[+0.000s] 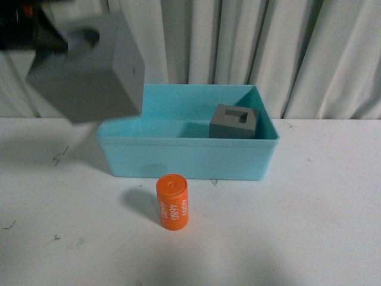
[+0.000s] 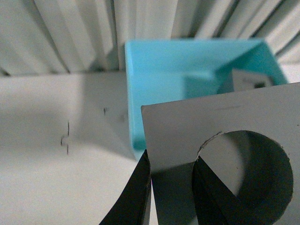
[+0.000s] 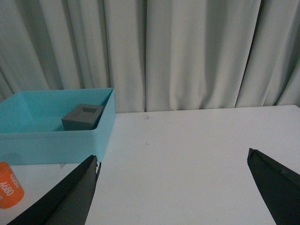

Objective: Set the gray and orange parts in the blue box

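A light turquoise box (image 1: 187, 158) stands on a white bench (image 1: 309, 226) flecked with faint dark scuffs, against pale gray-white pleated curtains (image 1: 297, 53). The slotted cube (image 1: 234, 122) and the round-recess cube (image 2: 187, 136) are both matte gray. The cylinder (image 1: 172, 201) is bright orange (lettered "4680" in white). The fingers (image 3: 61, 201) are black.
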